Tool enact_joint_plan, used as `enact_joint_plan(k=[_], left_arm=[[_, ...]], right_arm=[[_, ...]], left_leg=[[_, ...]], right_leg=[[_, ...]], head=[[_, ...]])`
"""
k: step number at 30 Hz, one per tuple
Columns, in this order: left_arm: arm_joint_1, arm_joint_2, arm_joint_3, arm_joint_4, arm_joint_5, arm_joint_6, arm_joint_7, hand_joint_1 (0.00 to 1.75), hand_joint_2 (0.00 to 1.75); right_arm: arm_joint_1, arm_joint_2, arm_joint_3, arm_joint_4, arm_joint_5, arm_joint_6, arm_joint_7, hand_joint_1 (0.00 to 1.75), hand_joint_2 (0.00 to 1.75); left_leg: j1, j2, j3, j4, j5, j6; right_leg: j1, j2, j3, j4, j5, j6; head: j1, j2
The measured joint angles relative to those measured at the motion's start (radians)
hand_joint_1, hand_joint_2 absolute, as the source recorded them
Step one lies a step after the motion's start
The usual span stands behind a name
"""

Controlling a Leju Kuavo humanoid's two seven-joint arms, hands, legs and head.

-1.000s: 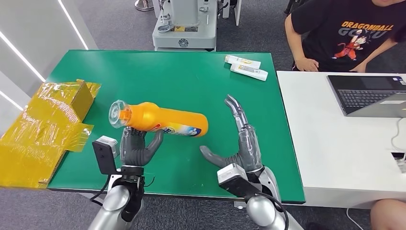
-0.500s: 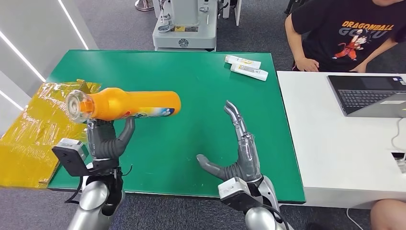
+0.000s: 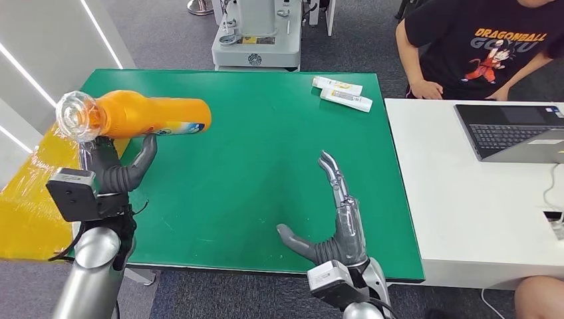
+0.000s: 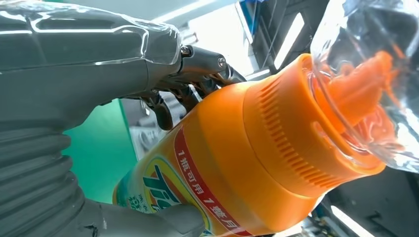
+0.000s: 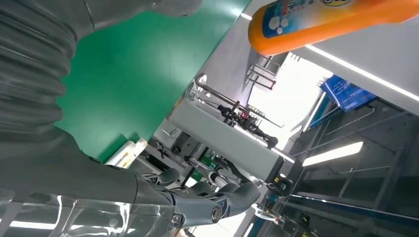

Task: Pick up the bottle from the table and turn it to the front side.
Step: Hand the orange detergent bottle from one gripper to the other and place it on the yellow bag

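The bottle point(image 3: 143, 118) is grasped near its capped end by the left hand point(image 3: 113, 169), lifted at 10 o'clock above the table point(image 3: 266, 146). The right hand point(image 3: 332, 226) is held released at 5 o'clock. The turn is best made slowly, with the grasp kept firm, until the label faces front.

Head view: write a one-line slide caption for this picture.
Left hand holds the orange bottle sideways above the green table, while the right hand waits open.
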Motion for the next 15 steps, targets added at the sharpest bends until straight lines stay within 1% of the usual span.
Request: enact_joint_plan(k=[3, 6, 11, 15], left_arm=[[-0.021, 0.019, 0.0, 0.022, -0.087, 0.025, 0.022, 1.75, 1.75], [-0.048, 0.043, 0.0, 0.053, -0.242, 0.079, 0.068, 1.75, 1.75], [-0.094, 0.088, 0.002, 0.108, -0.525, 0.15, 0.175, 1.75, 1.75], [-0.109, 0.127, 0.01, 0.137, -0.818, 0.191, 0.292, 1.75, 1.75]], right_arm=[[0.006, 0.0, -0.006, -0.008, 0.005, 0.003, 0.002, 0.0, 1.75], [0.014, 0.0, -0.013, -0.018, 0.01, 0.004, 0.002, 0.0, 1.75], [0.032, 0.0, -0.024, -0.035, 0.019, 0.015, 0.004, 0.0, 1.75], [0.04, 0.0, -0.028, -0.04, 0.02, 0.029, 0.005, 0.0, 1.75]], left_leg=[[0.0, 0.0, 0.0, 0.0, 0.0, 0.0], [0.0, 0.0, 0.0, 0.0, 0.0, 0.0], [0.0, 0.0, 0.0, 0.0, 0.0, 0.0], [0.0, 0.0, 0.0, 0.0, 0.0, 0.0]], right_leg=[[0.0, 0.0, 0.0, 0.0, 0.0, 0.0], [0.0, 0.0, 0.0, 0.0, 0.0, 0.0], [0.0, 0.0, 0.0, 0.0, 0.0, 0.0], [0.0, 0.001, 0.0, 0.0, 0.0, 0.0]], head=[[0.0, 0.0], [0.0, 0.0], [0.0, 0.0], [0.0, 0.0]])
